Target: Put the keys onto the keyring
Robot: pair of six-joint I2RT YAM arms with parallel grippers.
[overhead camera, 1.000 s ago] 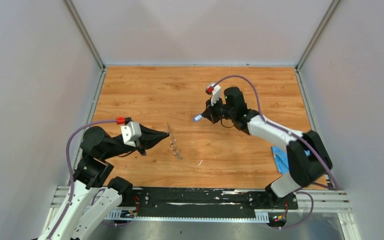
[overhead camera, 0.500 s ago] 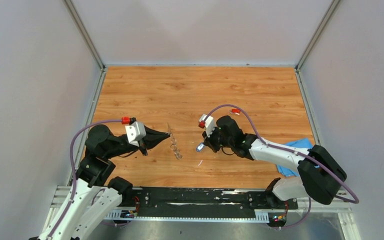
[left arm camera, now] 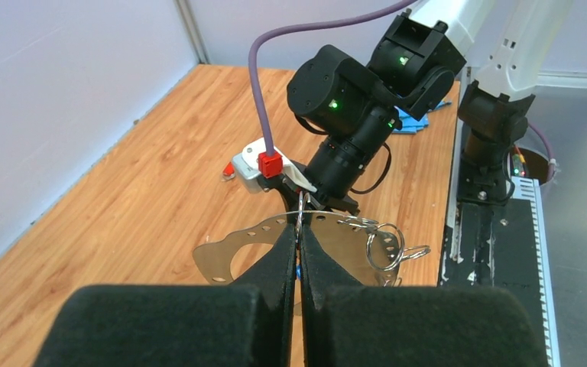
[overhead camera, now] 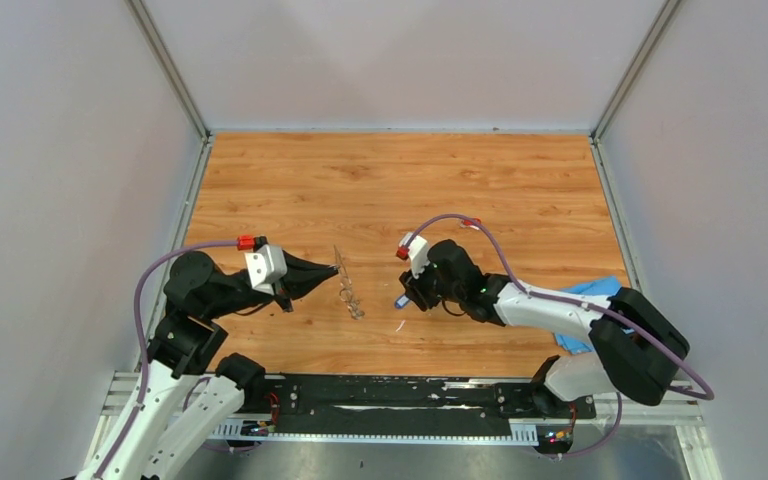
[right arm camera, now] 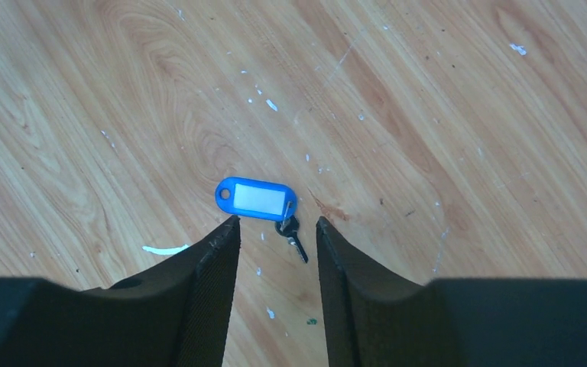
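Plain grey walls (overhead camera: 60,200) stood round a smooth brown wooden table (overhead camera: 290,180) with wavy grain. A crumpled blue cloth (overhead camera: 605,288) lay far right of the keyring (overhead camera: 341,268). That thin, jagged metal ring stood on edge, pinched tight in the left gripper (left arm camera: 299,233). Just right of the keyring, the right gripper (right arm camera: 277,223) hung with fingers apart over the blue-headed key (right arm camera: 256,199), which lay flat on the wood

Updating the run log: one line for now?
left end effector shut on keyring | right end effector open above blue key on table
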